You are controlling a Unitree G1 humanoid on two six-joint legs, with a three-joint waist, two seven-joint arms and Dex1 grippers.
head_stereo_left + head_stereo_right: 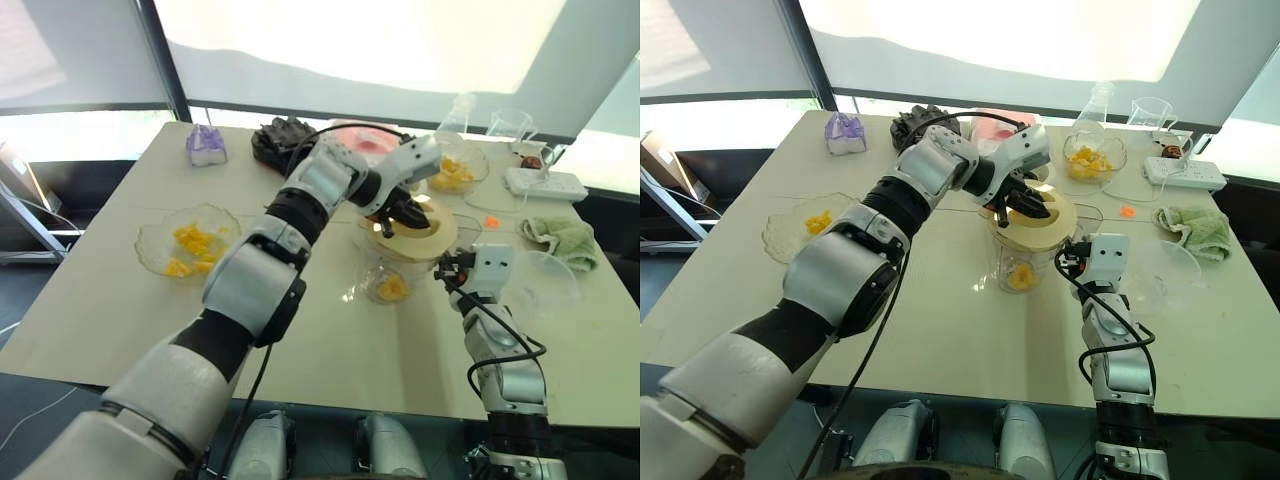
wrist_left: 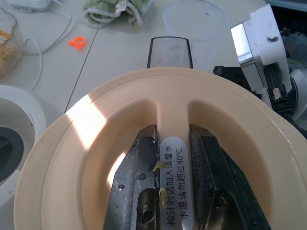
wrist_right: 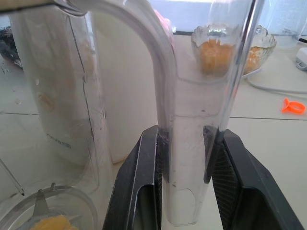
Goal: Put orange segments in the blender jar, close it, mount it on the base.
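Orange segments [image 1: 1020, 277] already lie in the bottom of the blender jar [image 1: 1023, 262], which stands near the middle of the counter [image 1: 940, 330]. The closing is under way: the left gripper [image 2: 173, 191] has its jaws pinched on the centre rib of the cream lid [image 1: 1035, 222], holding it on the jar's mouth, already seated. The right gripper [image 3: 184, 158] clamps the jar's handle, forearm reaching forward and level. The base [image 2: 12, 139], just beside the jar, awaits mounting.
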